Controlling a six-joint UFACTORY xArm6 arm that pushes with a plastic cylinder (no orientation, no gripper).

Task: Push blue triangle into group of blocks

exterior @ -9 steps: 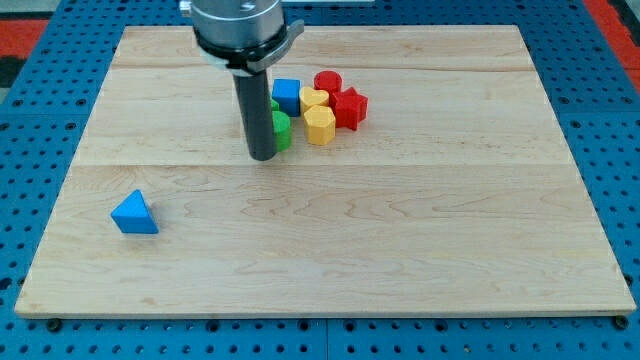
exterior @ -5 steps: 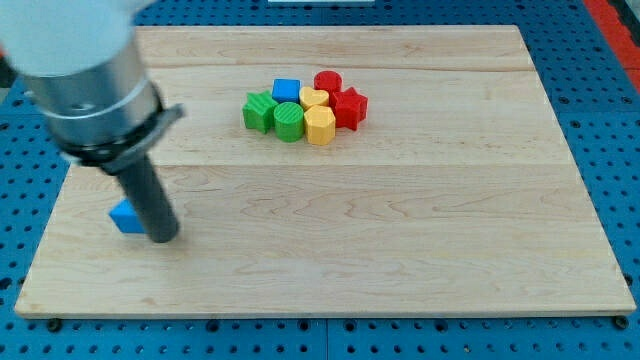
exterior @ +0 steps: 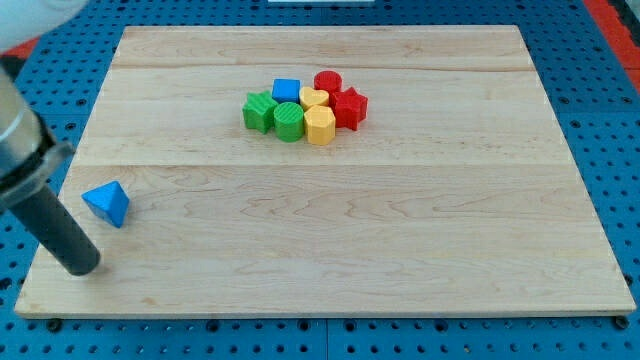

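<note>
A: Camera view shows my tip (exterior: pixel 82 268), a bare rod with no jaws to spread or close, resting near the wooden board's (exterior: pixel 420 250) lower left corner. The blue triangle (exterior: pixel 107 203) sits just up and right of it, apart.

B: And the group?

A: Far up and right: green blocks (exterior: pixel 275 116), blue cube (exterior: pixel 287 90), yellow blocks (exterior: pixel 318 118), red blocks (exterior: pixel 342 100), all touching. I'd push diagonally through the triangle's centre.

B: Containers?

A: None visible.

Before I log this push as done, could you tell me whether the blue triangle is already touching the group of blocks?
No: the blue triangle lies alone near the view's left edge, far from the group of blocks, with my tip just below-left of it.
</note>
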